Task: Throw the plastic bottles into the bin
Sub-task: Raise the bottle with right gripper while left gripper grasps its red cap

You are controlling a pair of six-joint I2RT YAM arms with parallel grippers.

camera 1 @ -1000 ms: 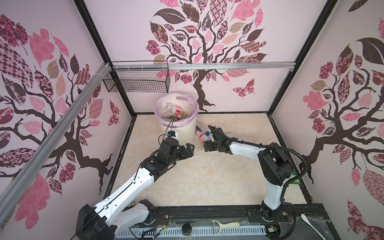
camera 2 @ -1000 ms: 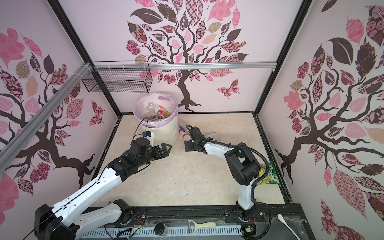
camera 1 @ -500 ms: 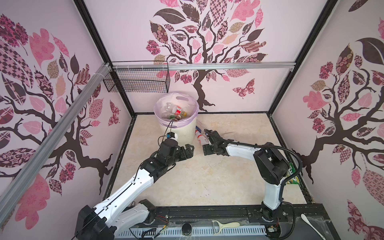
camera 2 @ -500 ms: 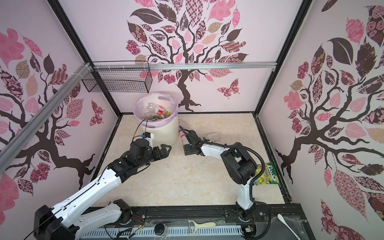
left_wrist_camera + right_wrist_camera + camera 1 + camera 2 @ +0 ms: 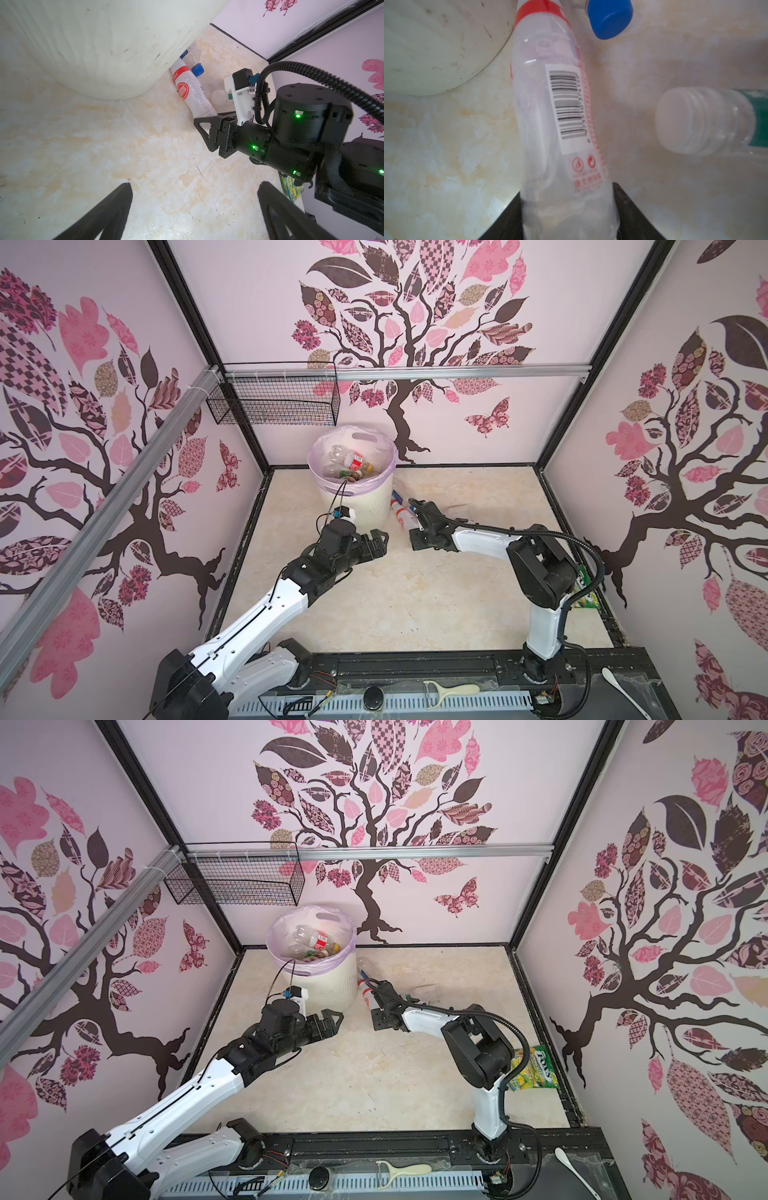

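Several plastic bottles (image 5: 352, 460) inside bin (image 5: 368, 510) | red-label bottle (image 5: 402, 516) just beside bin

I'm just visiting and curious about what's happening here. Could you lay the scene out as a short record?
Container: cream-white bin, pink-lined, with several bottles inside
Loose items: red-label bottle, blue-cap bottle and white-cap bottle, lying on the floor near the bin
Right arm: right hand, fingers against both sides of the red-label bottle's base
Left arm: left hand, open, empty
Other: snack packet
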